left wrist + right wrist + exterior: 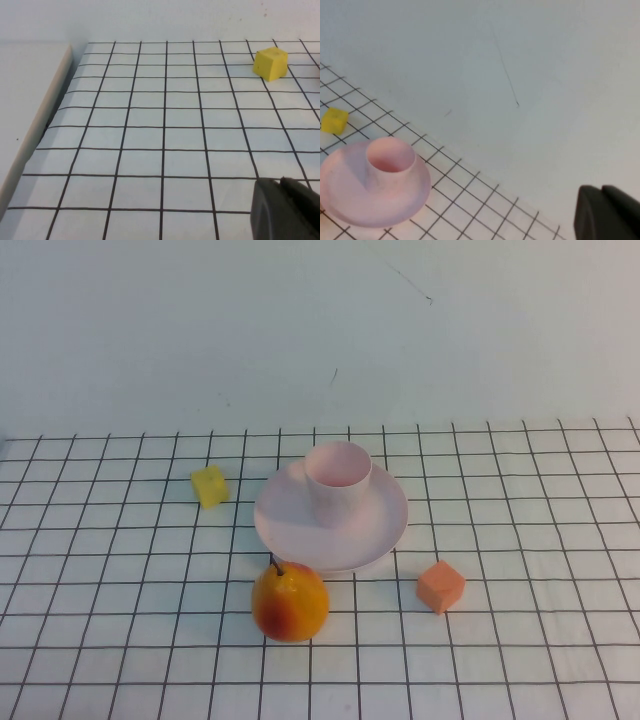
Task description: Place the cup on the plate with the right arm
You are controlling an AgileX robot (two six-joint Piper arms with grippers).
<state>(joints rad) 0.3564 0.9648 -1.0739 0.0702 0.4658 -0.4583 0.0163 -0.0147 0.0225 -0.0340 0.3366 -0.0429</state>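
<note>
The pale pink cup (337,481) stands upright on the round pale pink plate (290,525), toward the plate's far side. Both show in the right wrist view too, the cup (390,159) on the plate (350,200). Neither arm shows in the high view. My right gripper (601,190) is shut and empty, raised and well away from the cup. My left gripper (280,181) is shut and empty, low over the gridded cloth, far from the plate.
A yellow cube (210,486) lies left of the plate and shows in the left wrist view (270,63). An orange-yellow pear (290,602) stands just in front of the plate. An orange cube (441,586) lies front right. The cloth's left edge (45,130) meets a white surface.
</note>
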